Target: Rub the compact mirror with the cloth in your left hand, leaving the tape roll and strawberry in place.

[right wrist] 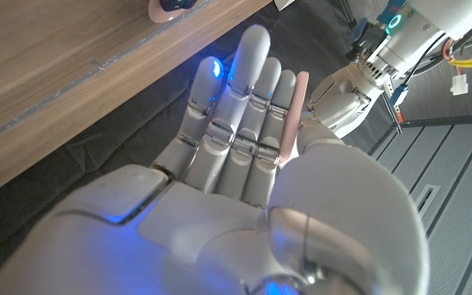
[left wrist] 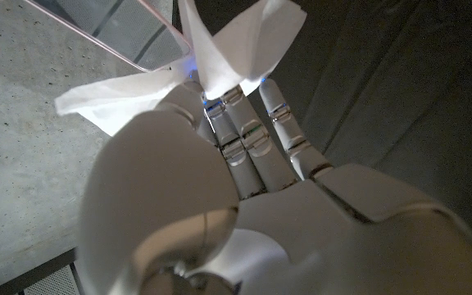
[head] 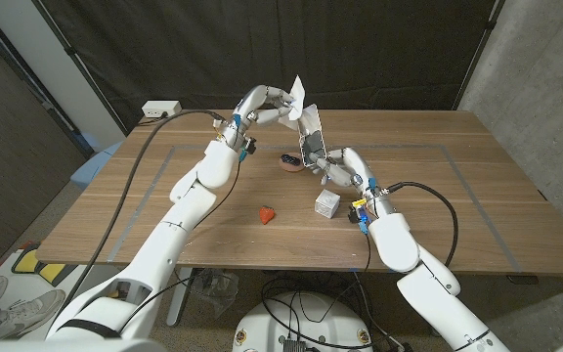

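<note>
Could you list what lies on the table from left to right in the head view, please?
Power strip → strawberry → tape roll → small white cube.

This looked like a lab for testing robots, not a home. A wooden table [head: 477,186] stood in the middle, with lines of tape [head: 154,166] marking a box on its top. Black curtains [head: 360,49] hung behind it, next to a bare gray concrete wall [head: 536,59]. A white power strip [head: 161,109] sat on the table's far corner, and a black cable [head: 135,186] ran across the wood. A person's shoes [head: 8,303] showed on the floor beside the table.
</note>
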{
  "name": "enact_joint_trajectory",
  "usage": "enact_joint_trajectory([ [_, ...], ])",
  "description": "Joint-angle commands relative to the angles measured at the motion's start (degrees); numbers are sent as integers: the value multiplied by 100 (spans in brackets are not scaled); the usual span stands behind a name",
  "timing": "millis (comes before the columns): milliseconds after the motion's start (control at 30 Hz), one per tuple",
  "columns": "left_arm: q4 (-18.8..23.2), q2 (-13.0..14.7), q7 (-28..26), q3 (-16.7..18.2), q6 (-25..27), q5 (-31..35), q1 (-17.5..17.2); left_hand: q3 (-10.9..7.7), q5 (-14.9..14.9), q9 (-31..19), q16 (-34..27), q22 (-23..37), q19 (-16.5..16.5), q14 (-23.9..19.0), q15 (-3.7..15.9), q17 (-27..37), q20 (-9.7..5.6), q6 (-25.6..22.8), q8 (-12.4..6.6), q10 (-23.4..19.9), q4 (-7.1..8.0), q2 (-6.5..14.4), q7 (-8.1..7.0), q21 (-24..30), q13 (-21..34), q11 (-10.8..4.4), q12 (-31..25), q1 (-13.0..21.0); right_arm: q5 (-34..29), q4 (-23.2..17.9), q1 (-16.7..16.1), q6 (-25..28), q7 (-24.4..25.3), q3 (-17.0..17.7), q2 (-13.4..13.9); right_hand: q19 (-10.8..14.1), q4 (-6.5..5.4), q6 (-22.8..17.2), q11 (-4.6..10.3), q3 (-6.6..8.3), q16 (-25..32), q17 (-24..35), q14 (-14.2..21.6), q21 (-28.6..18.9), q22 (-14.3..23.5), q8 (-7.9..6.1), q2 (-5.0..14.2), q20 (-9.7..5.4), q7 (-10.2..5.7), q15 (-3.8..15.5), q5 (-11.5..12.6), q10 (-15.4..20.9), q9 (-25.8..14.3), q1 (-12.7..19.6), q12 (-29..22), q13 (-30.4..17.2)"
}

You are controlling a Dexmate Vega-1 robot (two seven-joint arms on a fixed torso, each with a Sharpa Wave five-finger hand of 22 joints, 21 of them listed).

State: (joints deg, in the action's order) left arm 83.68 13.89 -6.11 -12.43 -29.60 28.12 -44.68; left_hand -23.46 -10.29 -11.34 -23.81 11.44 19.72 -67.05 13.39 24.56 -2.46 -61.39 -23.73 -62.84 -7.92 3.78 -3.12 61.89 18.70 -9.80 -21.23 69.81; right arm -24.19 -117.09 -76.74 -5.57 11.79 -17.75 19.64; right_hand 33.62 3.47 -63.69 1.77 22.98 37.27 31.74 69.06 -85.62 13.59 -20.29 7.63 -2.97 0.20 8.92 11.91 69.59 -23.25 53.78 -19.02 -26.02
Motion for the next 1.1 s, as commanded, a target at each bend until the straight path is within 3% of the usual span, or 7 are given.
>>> enact_joint_trajectory([
  [33,-76,-197,200,-105,112,-99,154,59,-16,-16,51,-1,-312,135,30,108,-286,-47,33,-104,-17,-69,-138,-39,503,-125,-9,24,-532,97,170,-49,117,-137,-138,21,38,-98,-341,33,-29,-3,-167,-50,-13,37,195,-963,-34,233,37,434,-22,299,27,26],
  [567,-10,-204,466,-219,438,63,246,178,-20,-9,-162,-13,-379,126,6,526,-211,-142,66,-183,-13,-93,-62,32,527,-90,87,77,-975,191,282,-138,296,-197,-291,42,57,-139,-351,32,-46,-16,-106,-101,-97,75,173,-961,-5,230,50,459,-32,316,40,28],
  [867,103,-109,707,-298,714,248,277,340,-18,-17,-292,-3,-595,530,-7,982,-195,-205,98,-282,-1,-141,-134,62,510,-166,200,84,-1181,231,320,-180,363,-210,-329,39,60,-149,-356,31,-59,-14,-99,-122,-130,94,173,-960,-6,233,50,454,-48,318,46,18],
  [1100,-36,38,1140,-405,502,65,439,383,-23,-15,-359,-10,-657,651,-15,1169,-160,-209,121,-293,13,-116,-125,74,533,-165,243,90,-1247,290,366,-188,359,-224,-377,29,62,-158,-351,28,-60,-5,-91,-133,-147,104,172,-960,1,234,48,454,-63,319,46,5],
])
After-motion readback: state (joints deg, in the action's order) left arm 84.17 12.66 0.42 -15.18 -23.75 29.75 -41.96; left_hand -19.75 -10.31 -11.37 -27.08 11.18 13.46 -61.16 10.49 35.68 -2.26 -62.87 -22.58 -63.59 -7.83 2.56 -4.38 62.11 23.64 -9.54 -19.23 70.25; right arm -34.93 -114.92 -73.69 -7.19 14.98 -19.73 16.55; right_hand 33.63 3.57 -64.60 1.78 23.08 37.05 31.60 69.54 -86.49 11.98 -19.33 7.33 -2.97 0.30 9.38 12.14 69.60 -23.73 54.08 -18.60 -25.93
